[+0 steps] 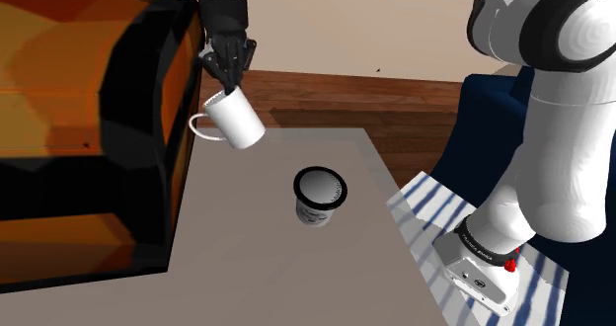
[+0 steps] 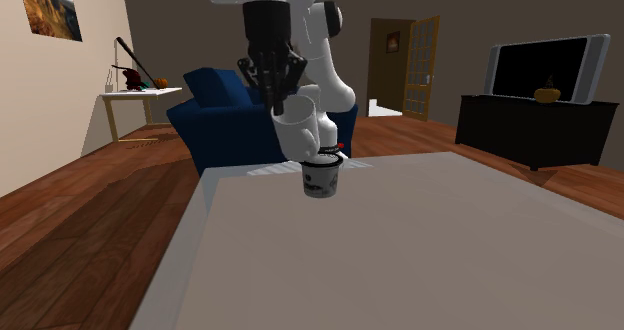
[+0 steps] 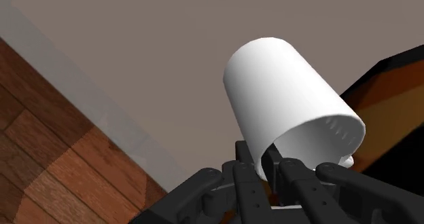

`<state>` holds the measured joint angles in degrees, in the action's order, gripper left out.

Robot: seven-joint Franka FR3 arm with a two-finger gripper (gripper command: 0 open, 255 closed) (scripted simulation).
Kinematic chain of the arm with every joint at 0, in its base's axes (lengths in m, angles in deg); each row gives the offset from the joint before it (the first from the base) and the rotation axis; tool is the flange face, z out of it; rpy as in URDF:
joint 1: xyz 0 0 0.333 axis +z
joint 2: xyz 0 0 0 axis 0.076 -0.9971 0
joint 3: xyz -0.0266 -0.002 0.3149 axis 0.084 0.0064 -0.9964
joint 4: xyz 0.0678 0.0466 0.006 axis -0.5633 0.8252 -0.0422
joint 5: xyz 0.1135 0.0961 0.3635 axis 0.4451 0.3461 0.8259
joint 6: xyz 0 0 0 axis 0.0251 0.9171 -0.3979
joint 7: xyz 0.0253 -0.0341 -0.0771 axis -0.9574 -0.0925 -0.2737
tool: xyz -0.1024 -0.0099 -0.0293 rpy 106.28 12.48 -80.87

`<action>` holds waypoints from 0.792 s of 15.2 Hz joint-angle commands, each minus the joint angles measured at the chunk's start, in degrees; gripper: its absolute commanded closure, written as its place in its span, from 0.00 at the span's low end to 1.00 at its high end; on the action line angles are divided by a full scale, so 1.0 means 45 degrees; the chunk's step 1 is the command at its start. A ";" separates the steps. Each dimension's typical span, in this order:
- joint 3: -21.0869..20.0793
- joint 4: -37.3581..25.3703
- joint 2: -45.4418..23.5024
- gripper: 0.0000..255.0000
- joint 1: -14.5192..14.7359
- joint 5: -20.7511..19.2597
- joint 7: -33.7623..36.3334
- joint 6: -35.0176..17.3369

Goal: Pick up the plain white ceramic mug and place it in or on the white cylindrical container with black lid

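The plain white mug (image 1: 235,120) hangs tilted in the air above the grey table (image 1: 286,265), its handle toward the shoulder view's left. My black gripper (image 1: 228,75) is shut on the mug's rim from above. In the wrist view the fingers (image 3: 253,178) pinch the rim wall and the mug (image 3: 285,100) slants away from them. The white cylindrical container (image 1: 320,197) with its black lid stands upright on the table, lower and to the shoulder view's right of the mug. In the second exterior view the mug (image 2: 298,130) hangs just above and in front of the container (image 2: 321,175).
A large orange-and-black block (image 1: 89,126) borders the table on the shoulder view's left. A dark blue sofa (image 2: 215,118) stands behind the arm, and wooden floor (image 3: 61,168) lies past the table's edge. A TV (image 2: 545,66) on a dark cabinet stands far off.
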<state>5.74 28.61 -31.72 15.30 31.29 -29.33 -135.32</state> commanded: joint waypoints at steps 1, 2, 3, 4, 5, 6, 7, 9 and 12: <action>-0.0092 0.0833 0.0714 1.00 -0.0225 0.0250 -0.0029 -0.0191; -0.0160 0.1730 0.1398 1.00 -0.0464 0.0491 -0.0082 -0.0440; -0.0213 0.2552 0.2054 1.00 -0.0677 0.0737 -0.0154 -0.0648; -0.0251 0.3313 0.2689 1.00 -0.0867 0.0985 -0.0242 -0.0821; -0.0272 0.4023 0.3309 1.00 -0.1032 0.1236 -0.0344 -0.0963; -0.0280 0.4689 0.3916 1.00 -0.1176 0.1487 -0.0458 -0.1076; -0.0274 0.5316 0.4513 1.00 -0.1300 0.1738 -0.0583 -0.1162; -0.0220 0.6472 0.5679 1.00 -0.1487 0.2230 -0.0852 -0.1260; -0.0049 0.7997 0.7372 1.00 -0.1627 0.2917 -0.1279 -0.1235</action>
<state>5.21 61.32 -1.86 8.25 43.04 -34.29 -140.64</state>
